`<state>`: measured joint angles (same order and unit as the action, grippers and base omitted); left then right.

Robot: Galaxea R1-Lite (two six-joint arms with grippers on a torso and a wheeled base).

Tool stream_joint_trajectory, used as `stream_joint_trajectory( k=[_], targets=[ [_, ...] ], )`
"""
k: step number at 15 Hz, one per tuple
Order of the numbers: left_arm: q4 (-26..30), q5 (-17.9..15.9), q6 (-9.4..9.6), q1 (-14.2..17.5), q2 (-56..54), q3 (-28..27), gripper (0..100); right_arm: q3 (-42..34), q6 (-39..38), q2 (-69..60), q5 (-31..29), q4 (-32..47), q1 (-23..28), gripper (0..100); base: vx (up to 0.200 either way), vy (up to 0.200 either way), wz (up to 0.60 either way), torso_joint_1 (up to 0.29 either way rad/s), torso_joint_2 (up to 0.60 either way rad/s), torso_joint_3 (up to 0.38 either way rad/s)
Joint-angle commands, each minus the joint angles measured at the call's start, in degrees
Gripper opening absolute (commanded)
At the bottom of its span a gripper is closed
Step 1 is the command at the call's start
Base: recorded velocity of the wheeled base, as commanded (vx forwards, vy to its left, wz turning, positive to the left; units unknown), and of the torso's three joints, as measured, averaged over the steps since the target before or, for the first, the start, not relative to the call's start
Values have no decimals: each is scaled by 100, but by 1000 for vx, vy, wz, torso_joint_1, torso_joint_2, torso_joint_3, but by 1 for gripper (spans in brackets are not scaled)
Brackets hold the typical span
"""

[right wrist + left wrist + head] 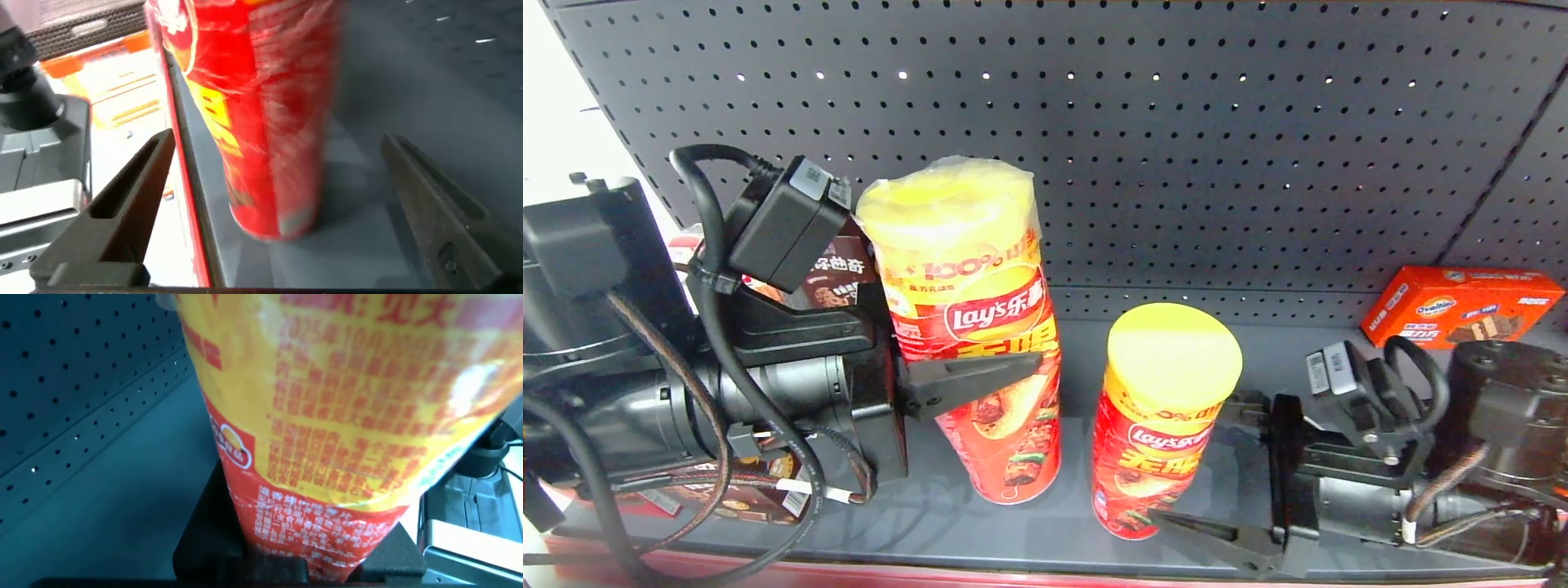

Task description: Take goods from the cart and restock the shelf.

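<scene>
Two grippers share the shelf (1078, 510). The left gripper (988, 367) is clamped at mid-height on the tall chip can (968, 278), probably to keep it steady and nearly upright; whether its base touches the shelf is unclear. The right gripper (1188, 461) is spread apart, flanking the shorter chip can (1168, 384), which stands unaided just beside the tall one.

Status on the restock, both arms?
Left gripper shut on tall chip can, tilted over shelf. Right gripper open, flanking short chip can upright on shelf. Orange box back right, apart.
</scene>
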<state>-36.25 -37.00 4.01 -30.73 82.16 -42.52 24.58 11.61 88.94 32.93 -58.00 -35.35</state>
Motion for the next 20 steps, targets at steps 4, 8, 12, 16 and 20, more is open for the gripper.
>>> stream_joint_trajectory(
  k=[4, 8, 12, 16, 20],
  targets=[
    [-4, 0, -6, 59, -280, 271, 0, -849, -9, -1951, -594, 87, 749, 100, 0, 0, 0, 0, 0, 0],
    [-101, -9, -14, 67, -368, 218, 0, -1218, -185, -3498, -1166, 667, 2226, 100, 0, 0, 0, 0, 0, 0],
    [-110, -9, -14, 67, -429, 218, 0, -1429, -299, -5818, -2256, 2715, 2525, 100, 0, 0, 0, 0, 0, 0],
    [-110, -9, -14, 59, -473, 200, 0, -1218, -290, -8007, -3091, 5378, 2577, 100, 0, 0, 0, 0, 0, 0],
    [-110, -9, -6, 15, -482, 139, 0, -1324, -774, -8341, -3635, 5800, 2586, 100, 0, 0, 0, 0, 0, 0]
  ],
)
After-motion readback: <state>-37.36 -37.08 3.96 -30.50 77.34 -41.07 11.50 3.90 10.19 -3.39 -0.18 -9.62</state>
